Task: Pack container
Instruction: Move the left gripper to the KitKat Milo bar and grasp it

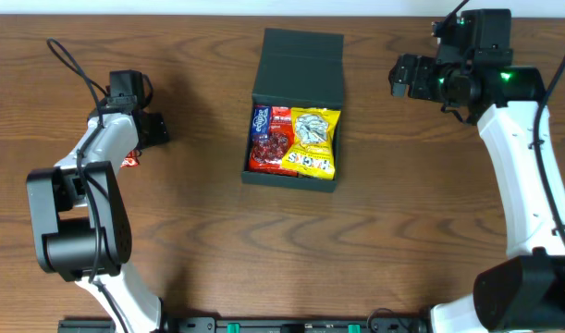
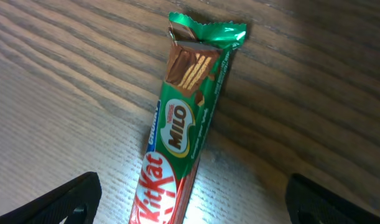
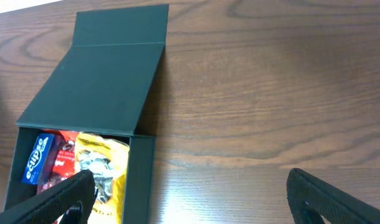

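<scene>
The container (image 1: 289, 180) is a dark teal box at the table's middle, its flap lid (image 1: 300, 65) standing open at the back. Inside lie a blue packet (image 1: 260, 123), a red packet (image 1: 275, 141) and a yellow packet (image 1: 314, 141). A green-and-red KitKat Milo bar (image 2: 186, 124) lies flat on the wood at the left. My left gripper (image 2: 193, 208) hangs open right over it, one finger on each side, apart from the wrapper. In the overhead view only a red tip of the bar (image 1: 129, 162) shows beside the left gripper (image 1: 145, 137). My right gripper (image 1: 407, 76) is open and empty, right of the container (image 3: 142, 180).
Bare wood table (image 1: 421, 213) surrounds the box. The left arm's base (image 1: 183, 326) stands at the front left and the right arm (image 1: 527, 176) runs along the right edge.
</scene>
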`<state>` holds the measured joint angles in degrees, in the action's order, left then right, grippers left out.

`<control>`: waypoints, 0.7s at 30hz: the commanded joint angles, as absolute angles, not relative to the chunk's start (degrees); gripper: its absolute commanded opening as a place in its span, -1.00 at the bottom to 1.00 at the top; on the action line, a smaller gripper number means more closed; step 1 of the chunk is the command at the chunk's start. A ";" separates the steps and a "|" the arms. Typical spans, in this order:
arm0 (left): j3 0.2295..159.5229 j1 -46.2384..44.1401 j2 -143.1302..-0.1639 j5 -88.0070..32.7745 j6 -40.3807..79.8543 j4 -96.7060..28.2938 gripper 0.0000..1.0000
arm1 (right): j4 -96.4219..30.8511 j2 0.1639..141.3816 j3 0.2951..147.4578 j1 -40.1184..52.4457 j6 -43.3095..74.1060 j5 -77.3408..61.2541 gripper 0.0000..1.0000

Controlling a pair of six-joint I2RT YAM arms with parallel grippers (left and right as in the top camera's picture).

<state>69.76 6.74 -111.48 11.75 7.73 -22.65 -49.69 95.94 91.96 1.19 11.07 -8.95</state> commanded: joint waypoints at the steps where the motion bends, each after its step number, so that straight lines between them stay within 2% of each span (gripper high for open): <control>1: 69.58 8.21 -113.14 8.34 8.40 -22.06 0.96 | -49.74 96.01 91.83 0.82 10.68 -9.26 0.95; 4: 69.58 9.04 -113.14 6.85 8.67 -21.43 1.00 | -49.67 96.01 91.83 0.82 10.68 -9.26 0.95; 9: 69.58 9.85 -113.16 4.40 8.62 -20.69 0.64 | -49.10 96.01 91.83 0.82 10.68 -9.26 0.95; 21: 69.58 9.85 -114.41 4.64 8.58 -19.38 0.51 | -48.45 96.01 91.81 0.82 11.79 -9.28 0.93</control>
